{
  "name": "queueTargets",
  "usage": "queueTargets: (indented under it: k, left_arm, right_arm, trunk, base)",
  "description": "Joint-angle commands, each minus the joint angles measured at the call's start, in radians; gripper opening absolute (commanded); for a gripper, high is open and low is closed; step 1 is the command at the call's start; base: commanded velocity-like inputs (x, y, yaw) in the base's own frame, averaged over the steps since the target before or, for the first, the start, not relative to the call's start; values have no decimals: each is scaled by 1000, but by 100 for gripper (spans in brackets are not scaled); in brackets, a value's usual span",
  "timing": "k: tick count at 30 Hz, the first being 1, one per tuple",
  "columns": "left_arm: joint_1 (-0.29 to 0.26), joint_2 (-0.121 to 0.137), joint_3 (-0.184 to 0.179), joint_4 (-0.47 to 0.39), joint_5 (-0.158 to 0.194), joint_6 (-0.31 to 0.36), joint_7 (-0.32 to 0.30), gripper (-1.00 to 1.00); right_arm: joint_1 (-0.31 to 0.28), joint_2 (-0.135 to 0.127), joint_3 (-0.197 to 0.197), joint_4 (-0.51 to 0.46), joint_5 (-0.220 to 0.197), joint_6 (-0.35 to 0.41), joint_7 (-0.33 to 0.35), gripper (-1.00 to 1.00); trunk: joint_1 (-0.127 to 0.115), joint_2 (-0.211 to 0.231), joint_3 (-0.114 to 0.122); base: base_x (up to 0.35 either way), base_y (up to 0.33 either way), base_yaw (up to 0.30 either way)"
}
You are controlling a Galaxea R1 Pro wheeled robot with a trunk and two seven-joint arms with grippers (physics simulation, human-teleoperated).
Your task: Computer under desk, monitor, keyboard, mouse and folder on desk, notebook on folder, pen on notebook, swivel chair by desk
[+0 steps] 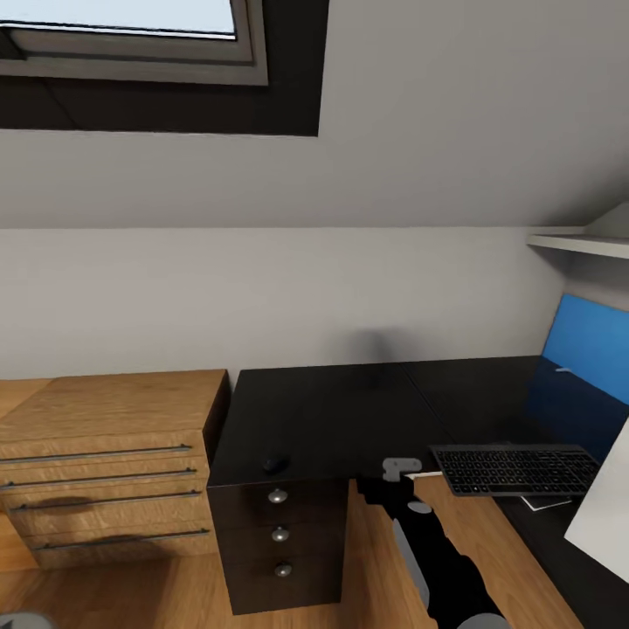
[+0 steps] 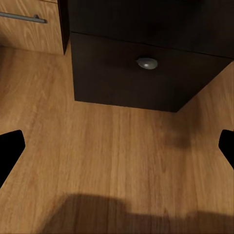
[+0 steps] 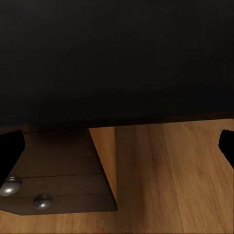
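Black desk (image 1: 349, 411) under sloped grey walls; mouse (image 1: 273, 462) at seven o'clock on it, keyboard (image 1: 515, 469) at four, blue panel (image 1: 584, 367) at three, partly cut off. Both grippers' (image 2: 117, 146) (image 3: 117, 146) fingers are spread apart, empty.

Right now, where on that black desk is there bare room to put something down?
Free: the desk top between the mouse near its front edge and the back wall. Crowded: the right wing, with the keyboard, blue panel and a white panel.
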Motion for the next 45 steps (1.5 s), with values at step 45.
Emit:
queueTargets:
  k: [45]
  left_arm:
    - [-1, 5, 8, 1, 9, 6, 6, 100]
  right_arm:
    - [0, 0, 55, 618, 4, -662, -5, 100]
  trunk:
    - [0, -1, -1]
  base:
    - [0, 0, 0]
